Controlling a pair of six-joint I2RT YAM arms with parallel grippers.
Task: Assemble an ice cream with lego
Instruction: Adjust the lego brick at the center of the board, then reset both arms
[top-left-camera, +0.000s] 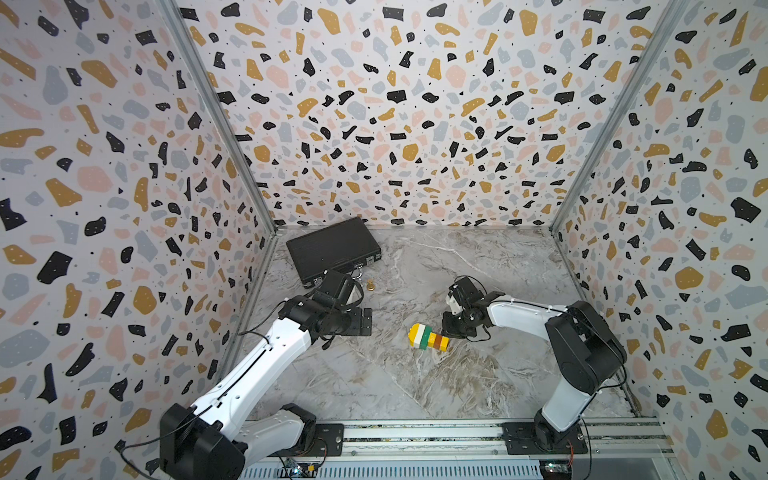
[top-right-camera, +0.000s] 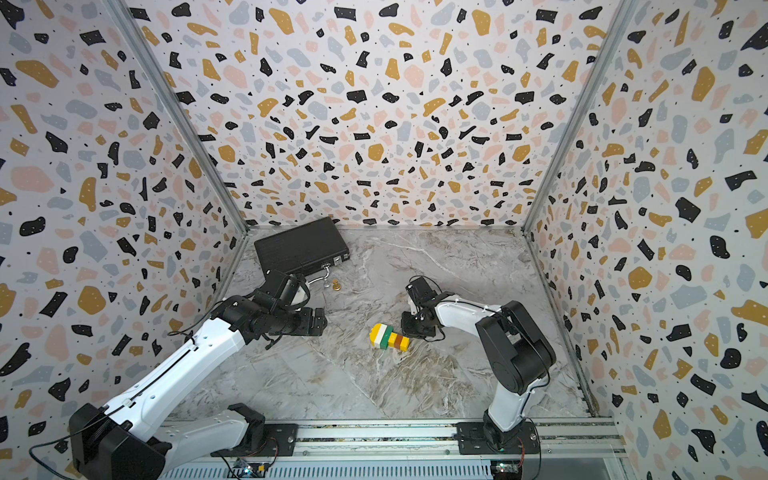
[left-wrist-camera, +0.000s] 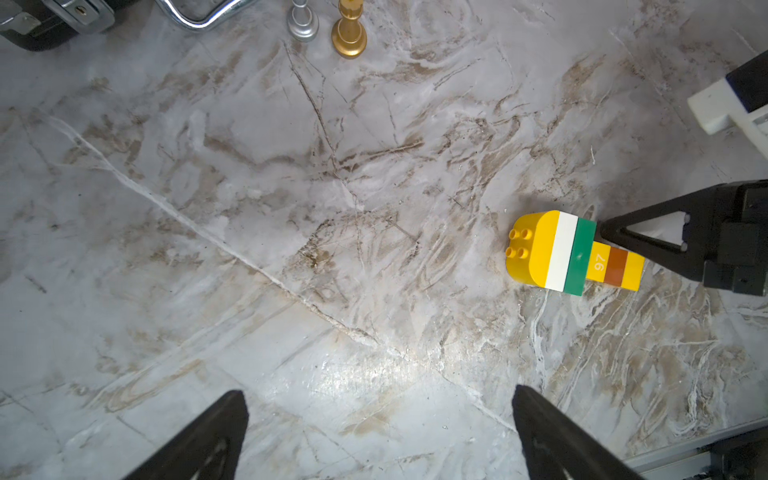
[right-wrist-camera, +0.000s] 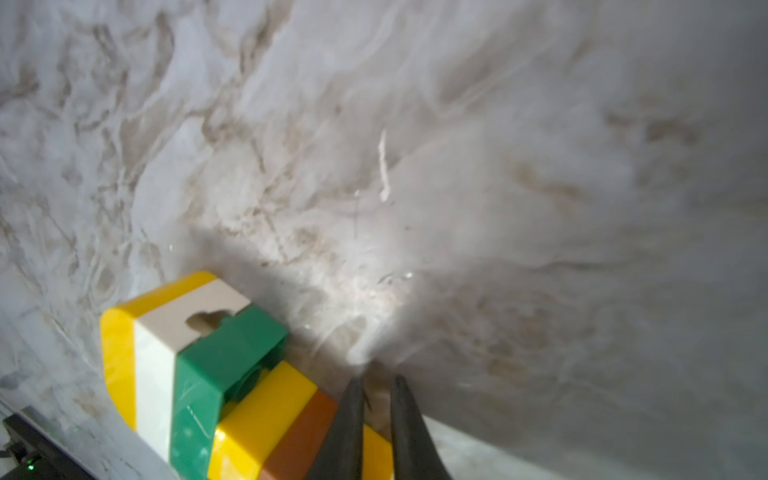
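Observation:
The lego ice cream (top-left-camera: 428, 337) (top-right-camera: 388, 337) lies on its side on the marble floor, all bricks joined: rounded yellow top, white band, green band, yellow-brown-yellow stick. The left wrist view shows the ice cream (left-wrist-camera: 569, 253) whole, and the right wrist view shows the ice cream (right-wrist-camera: 208, 374) close up. My right gripper (top-left-camera: 445, 330) (right-wrist-camera: 376, 382) sits just behind the stick end, fingers almost together with nothing between them. My left gripper (top-left-camera: 365, 322) (left-wrist-camera: 380, 397) hovers to the left of the ice cream, wide open and empty.
A black briefcase (top-left-camera: 332, 249) (top-right-camera: 299, 245) lies at the back left, its chrome handle (left-wrist-camera: 195, 16) towards the left arm. Beside it stand a small brass knob (top-left-camera: 370, 285) (left-wrist-camera: 349, 33) and a silver one (left-wrist-camera: 302, 25). Patterned walls enclose three sides; a metal rail (top-left-camera: 415, 436) runs along the front.

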